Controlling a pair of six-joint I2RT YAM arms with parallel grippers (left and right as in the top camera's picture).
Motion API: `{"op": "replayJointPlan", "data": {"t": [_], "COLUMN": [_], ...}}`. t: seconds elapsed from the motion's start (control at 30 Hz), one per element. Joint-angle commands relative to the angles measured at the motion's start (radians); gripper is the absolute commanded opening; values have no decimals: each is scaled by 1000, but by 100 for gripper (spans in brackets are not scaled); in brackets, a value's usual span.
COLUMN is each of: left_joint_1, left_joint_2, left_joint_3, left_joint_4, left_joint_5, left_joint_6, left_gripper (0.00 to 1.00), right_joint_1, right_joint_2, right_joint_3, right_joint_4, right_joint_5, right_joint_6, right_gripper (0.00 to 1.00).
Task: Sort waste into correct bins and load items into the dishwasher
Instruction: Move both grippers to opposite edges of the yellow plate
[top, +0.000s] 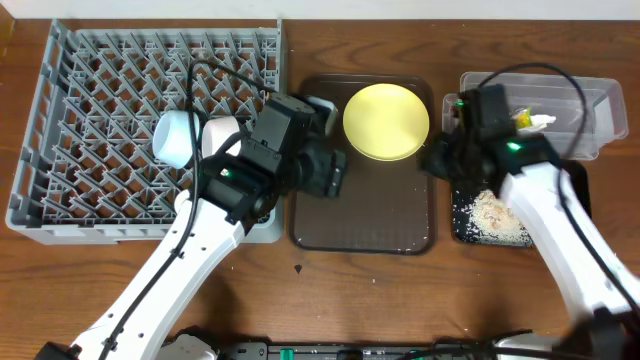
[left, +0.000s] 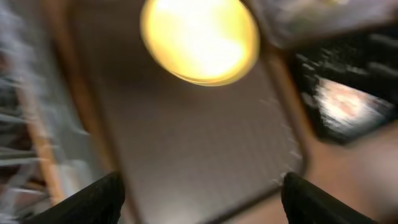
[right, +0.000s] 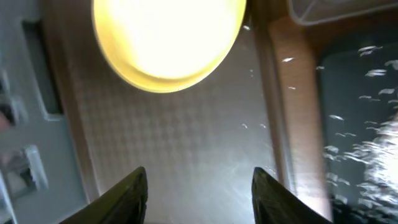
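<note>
Dish rack (top: 90, 150): on the outer left of my left end effector (left: 202, 180), its near right corner under my left arm. A pale bowl (top: 177, 137) sits in it, left of and behind the end effector. The left wrist view is blurred.

Left end effector: fingers wide apart, nothing between them. It hangs over the left part of the brown serving tray (top: 365, 215). Open tray surface lies below and ahead of the fingers.

Yellow plate (top: 386, 121): at the tray's far end, ahead of the left end effector and slightly to its right, well apart from the fingers. From overhead it lies between my two end effectors.

Right end effector (right: 199, 174): fingers apart, holding nothing, over the tray near its right rim. The plate is ahead and a little left, untouched.

Black tray (top: 462, 235): just right of this end effector, past a narrow strip of table (top: 300, 300). Food scraps (top: 495, 212) are heaped in it, crumbs scattered around.

Clear tub (top: 610, 95): ahead and right, beyond the black tray, with the snack wrapper (top: 530, 120) inside.

Table: dark wood.
</note>
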Motion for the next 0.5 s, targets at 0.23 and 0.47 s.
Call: {"op": "replayJointPlan", "data": {"t": [0.23, 0.47], "left_joint_1": [-2, -2], "left_joint_2": [-14, -14], "left_joint_3": [-4, -4], "left_joint_4": [-73, -76], "left_joint_5": [218, 232], "left_joint_6": [-19, -19], "left_gripper": [81, 81], "right_joint_1": [35, 37], "right_joint_2": [286, 441], "right_joint_3": [-2, -2], "right_joint_4": [211, 308], "right_joint_5": [74, 72], "right_joint_6": [386, 454], "right_gripper": [51, 49]}}
